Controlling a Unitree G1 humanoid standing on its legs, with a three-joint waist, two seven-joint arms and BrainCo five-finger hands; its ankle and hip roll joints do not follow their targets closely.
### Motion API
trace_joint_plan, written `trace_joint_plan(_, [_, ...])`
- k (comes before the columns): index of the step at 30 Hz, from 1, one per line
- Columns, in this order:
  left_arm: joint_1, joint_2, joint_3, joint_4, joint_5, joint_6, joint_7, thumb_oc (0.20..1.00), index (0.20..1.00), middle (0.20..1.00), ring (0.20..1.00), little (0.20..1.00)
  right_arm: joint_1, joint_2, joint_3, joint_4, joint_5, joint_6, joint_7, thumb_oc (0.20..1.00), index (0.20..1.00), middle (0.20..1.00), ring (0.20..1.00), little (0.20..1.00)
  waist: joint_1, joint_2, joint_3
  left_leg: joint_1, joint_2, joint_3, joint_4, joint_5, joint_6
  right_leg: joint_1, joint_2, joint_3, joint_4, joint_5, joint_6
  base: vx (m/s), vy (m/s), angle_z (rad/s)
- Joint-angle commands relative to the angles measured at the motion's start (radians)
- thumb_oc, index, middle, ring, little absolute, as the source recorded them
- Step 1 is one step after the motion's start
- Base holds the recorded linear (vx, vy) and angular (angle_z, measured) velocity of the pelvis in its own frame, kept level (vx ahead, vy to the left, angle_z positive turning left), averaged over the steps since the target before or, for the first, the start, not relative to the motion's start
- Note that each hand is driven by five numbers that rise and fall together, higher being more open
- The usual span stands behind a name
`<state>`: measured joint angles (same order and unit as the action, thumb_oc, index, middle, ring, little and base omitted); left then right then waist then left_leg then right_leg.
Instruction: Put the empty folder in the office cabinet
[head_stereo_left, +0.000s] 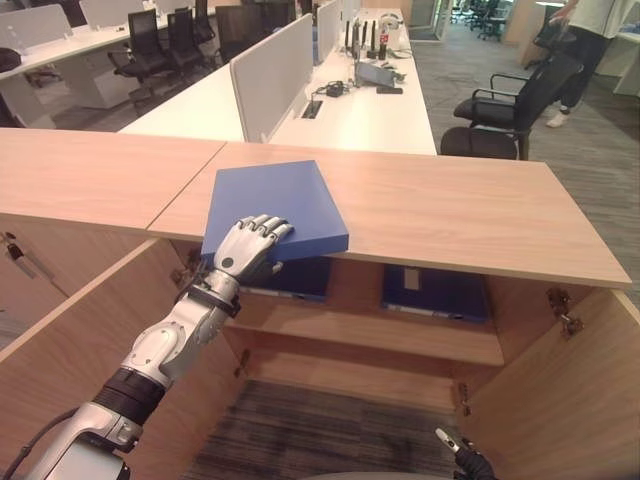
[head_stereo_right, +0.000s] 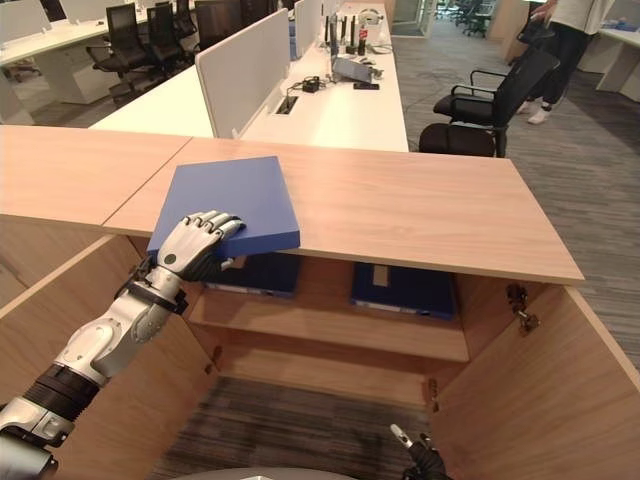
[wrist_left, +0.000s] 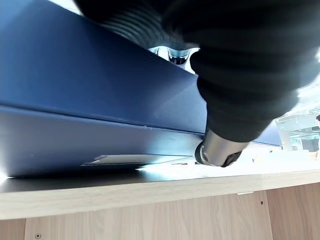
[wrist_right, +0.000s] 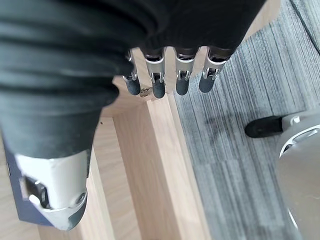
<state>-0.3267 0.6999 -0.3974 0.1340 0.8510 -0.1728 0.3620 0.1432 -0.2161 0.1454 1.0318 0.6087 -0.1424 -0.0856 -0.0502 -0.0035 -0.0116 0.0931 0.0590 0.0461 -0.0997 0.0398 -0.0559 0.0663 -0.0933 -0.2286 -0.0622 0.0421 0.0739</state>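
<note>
The blue folder (head_stereo_left: 275, 200) lies flat on the wooden top of the office cabinet (head_stereo_left: 450, 210), its near corner overhanging the front edge. My left hand (head_stereo_left: 250, 245) is at that corner, fingers curled over the cover and the thumb (wrist_left: 215, 150) against the folder's lower edge, pinching it. The cabinet stands open below, with both doors swung out. My right hand (head_stereo_left: 462, 460) hangs low in front of the cabinet with its fingers (wrist_right: 157, 80) straight and nothing in them.
Two other blue folders (head_stereo_left: 435, 292) (head_stereo_left: 295, 280) lie on the cabinet's upper shelf. The open doors (head_stereo_left: 70, 350) (head_stereo_left: 560, 400) flank the opening. Behind are white desks with a divider (head_stereo_left: 275, 70), a black chair (head_stereo_left: 510, 110) and a person (head_stereo_left: 590, 40).
</note>
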Motion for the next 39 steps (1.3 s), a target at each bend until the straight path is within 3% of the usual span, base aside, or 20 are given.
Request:
trace_joint_plan(1, [-0.111, 0.010, 0.034, 0.036, -0.030, 0.007, -0.007, 0.200, 0.200, 0.200, 0.200, 0.200, -0.052, 0.015, -0.025, 0.025, 0.036, -0.025, 0.005, 1.000, 1.000, 1.000, 1.000, 1.000, 0.001, -0.032, 0.019, 0.043, 0.035, -0.007, 0.012, -0.100, -0.032, -0.028, -0.081, 0.048, 0.119, -0.077, 0.116, 0.00, 0.000, 0.00])
trace_joint_plan(9, [-0.120, -0.003, 0.143, -0.032, -0.205, 0.000, 0.004, 0.200, 0.200, 0.200, 0.200, 0.200, -0.055, 0.025, -0.031, 0.036, 0.043, -0.021, 0.004, 1.000, 1.000, 1.000, 1.000, 1.000, 0.008, -0.029, 0.015, 0.042, 0.033, -0.010, 0.012, -0.095, -0.034, -0.025, -0.084, 0.041, 0.120, -0.076, 0.114, 0.00, 0.000, 0.00])
trace_joint_plan(19, [-0.175, -0.040, 0.318, -0.223, -0.551, -0.080, 0.021, 0.200, 0.200, 0.200, 0.200, 0.200, -0.069, 0.040, -0.009, 0.040, 0.024, -0.021, 0.011, 1.000, 1.000, 1.000, 1.000, 1.000, 0.023, -0.013, 0.011, 0.039, 0.032, -0.022, 0.012, -0.085, -0.037, -0.019, -0.087, 0.026, 0.119, -0.075, 0.109, 0.00, 0.000, 0.00])
trace_joint_plan(31, [-0.196, -0.092, 0.405, -0.350, -1.018, -0.199, 0.005, 0.200, 0.200, 0.200, 0.200, 0.200, -0.094, 0.043, 0.026, -0.017, 0.003, -0.021, 0.010, 1.000, 1.000, 1.000, 1.000, 1.000, 0.037, 0.001, 0.014, 0.030, 0.030, -0.038, 0.012, -0.076, -0.038, -0.018, -0.088, 0.013, 0.118, -0.076, 0.104, 0.00, -0.001, 0.05])
trace_joint_plan(35, [-0.186, -0.107, 0.416, -0.380, -1.103, -0.219, -0.016, 0.200, 0.200, 0.200, 0.200, 0.200, -0.097, 0.045, 0.036, -0.035, 0.004, -0.020, 0.010, 1.000, 1.000, 1.000, 1.000, 1.000, 0.040, 0.003, 0.016, 0.028, 0.031, -0.042, 0.012, -0.075, -0.038, -0.016, -0.089, 0.010, 0.118, -0.076, 0.102, 0.00, 0.000, 0.01])
trace_joint_plan(39, [-0.152, -0.176, 0.417, -0.453, -1.311, -0.252, -0.072, 0.200, 0.200, 0.200, 0.200, 0.200, -0.109, 0.058, 0.093, -0.139, 0.020, -0.022, 0.032, 1.000, 1.000, 1.000, 1.000, 1.000, 0.052, 0.002, 0.023, 0.020, 0.030, -0.051, 0.012, -0.071, -0.038, -0.016, -0.090, 0.004, 0.120, -0.078, 0.100, 0.00, -0.001, 0.02])
